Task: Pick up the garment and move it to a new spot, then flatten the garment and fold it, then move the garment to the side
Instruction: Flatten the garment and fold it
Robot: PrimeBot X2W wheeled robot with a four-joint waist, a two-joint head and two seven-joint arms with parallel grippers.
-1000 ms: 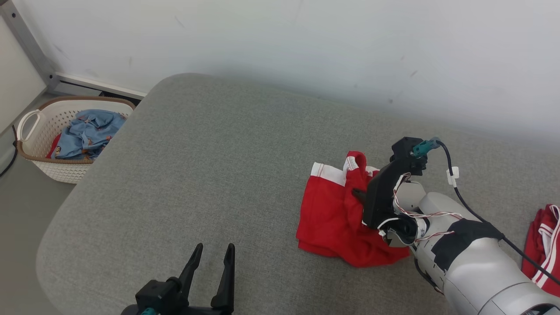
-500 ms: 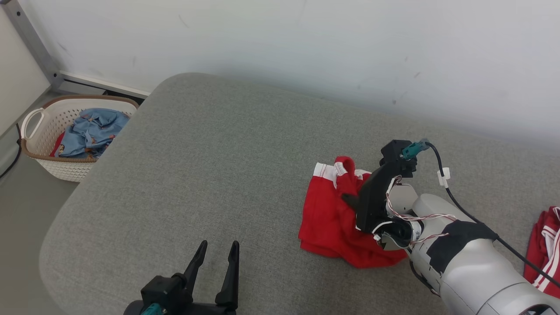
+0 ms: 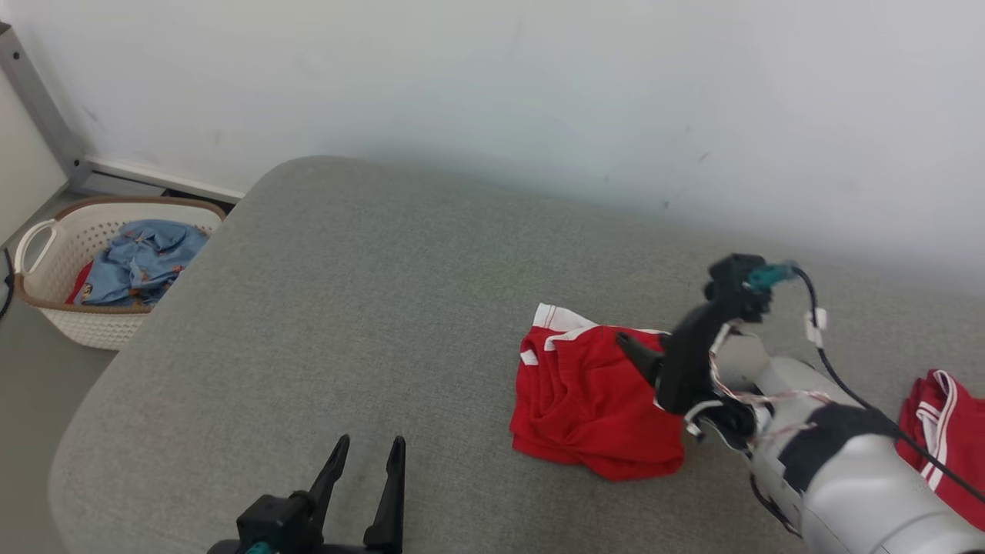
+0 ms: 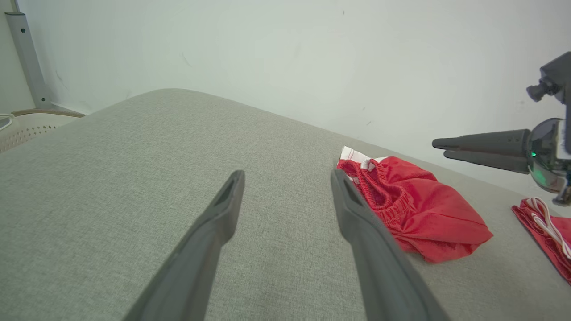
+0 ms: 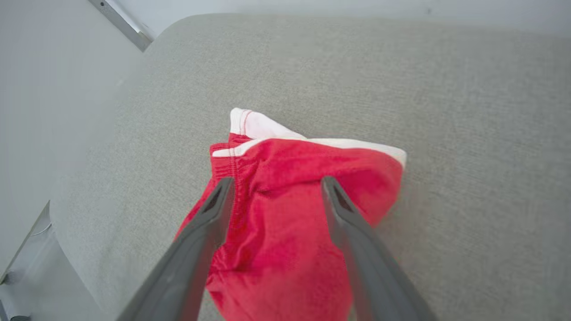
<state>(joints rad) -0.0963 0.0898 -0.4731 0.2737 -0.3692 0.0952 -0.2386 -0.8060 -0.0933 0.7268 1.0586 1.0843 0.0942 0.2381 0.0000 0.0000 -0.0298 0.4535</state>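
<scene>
Shorts [image 3: 592, 400]: red, crumpled on the cushion [image 3: 346, 308], right of centre in your head view.
Right end effector [image 5: 276, 183]: jaws spread wide, gripping nothing; you see it hang just above the shorts, not touching.
Left end effector [image 3: 369, 445]: jaws apart, empty, lower left of the frame, well apart from the shorts.
Basket [image 3: 85, 327]: left edge, blue cloth [image 3: 138, 258] inside.

The right gripper's [image 3: 625, 342] wrist hides the red garment's [image 3: 585, 400] edge just behind the fingers. Farther right of that gripper, a second red cloth [image 3: 940, 419] is cut off by the picture's edge.
</scene>
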